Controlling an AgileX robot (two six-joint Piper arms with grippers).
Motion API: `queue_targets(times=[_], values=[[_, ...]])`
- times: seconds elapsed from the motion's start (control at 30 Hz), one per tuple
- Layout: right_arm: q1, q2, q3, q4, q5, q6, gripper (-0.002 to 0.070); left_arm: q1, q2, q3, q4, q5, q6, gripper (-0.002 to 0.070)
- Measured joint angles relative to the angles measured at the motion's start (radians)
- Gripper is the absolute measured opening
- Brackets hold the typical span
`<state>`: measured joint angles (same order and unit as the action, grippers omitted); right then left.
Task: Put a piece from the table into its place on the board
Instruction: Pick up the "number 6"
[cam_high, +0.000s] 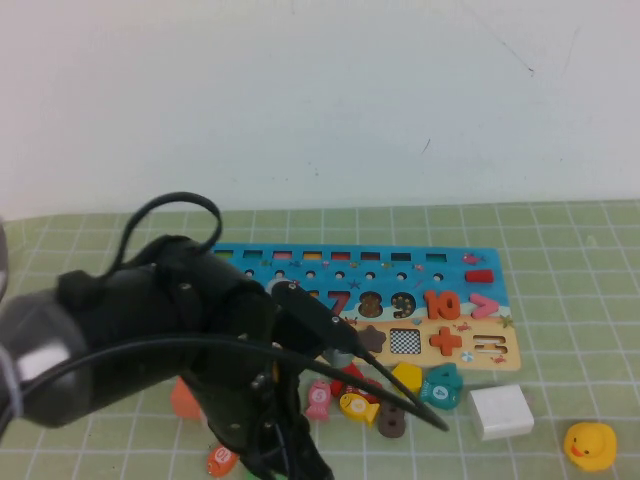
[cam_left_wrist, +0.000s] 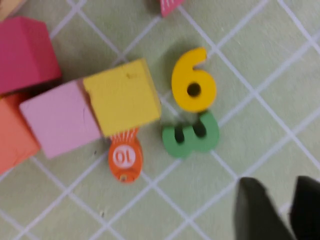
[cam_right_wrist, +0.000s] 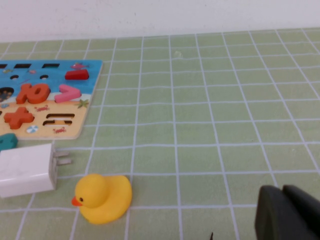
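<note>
The piece, a flat yellow "6" (cam_left_wrist: 192, 80), lies on the green grid mat in the left wrist view, touching a green "3" (cam_left_wrist: 191, 135) and next to a yellow cube (cam_left_wrist: 124, 96). My left gripper (cam_left_wrist: 289, 212) hovers over the mat a short way from the "6", its dark fingers (cam_left_wrist: 260, 210) a little apart with nothing between them. In the high view the left arm (cam_high: 230, 370) hides the piece. The board (cam_high: 490, 355), blue on top and tan below, lies behind the arm. My right gripper (cam_right_wrist: 282, 212) is shut and empty, off to the board's right.
Pink (cam_left_wrist: 60, 117), magenta (cam_left_wrist: 25, 52) and orange (cam_left_wrist: 12, 140) cubes and an orange "10" tag (cam_left_wrist: 124, 157) crowd the piece. Loose fish and shape pieces (cam_high: 358, 405) lie at the board's front edge. A white charger (cam_high: 502, 411) and a rubber duck (cam_high: 590, 445) sit to the right.
</note>
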<state>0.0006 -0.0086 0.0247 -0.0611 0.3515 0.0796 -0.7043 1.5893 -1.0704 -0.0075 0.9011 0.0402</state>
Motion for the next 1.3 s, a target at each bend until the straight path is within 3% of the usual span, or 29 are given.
queue_targets(times=[0.17,0.27,0.7,1.3], values=[[0.0,0.0,0.0,0.0,0.0,0.0,-0.0001,0.0,0.066,-0.006,-0.002,-0.062,-0.021,0.0347],[0.0,0.0,0.0,0.0,0.0,0.0,-0.0001,0.0,0.104,-0.006,-0.004,-0.102,-0.022,0.0392],[0.0,0.0,0.0,0.0,0.0,0.0,-0.0001,0.0,0.211,-0.009,0.088,-0.197,-0.068,0.041],[0.0,0.0,0.0,0.0,0.0,0.0,-0.0001,0.0,0.289,-0.009,0.097,-0.245,-0.074,0.041]])
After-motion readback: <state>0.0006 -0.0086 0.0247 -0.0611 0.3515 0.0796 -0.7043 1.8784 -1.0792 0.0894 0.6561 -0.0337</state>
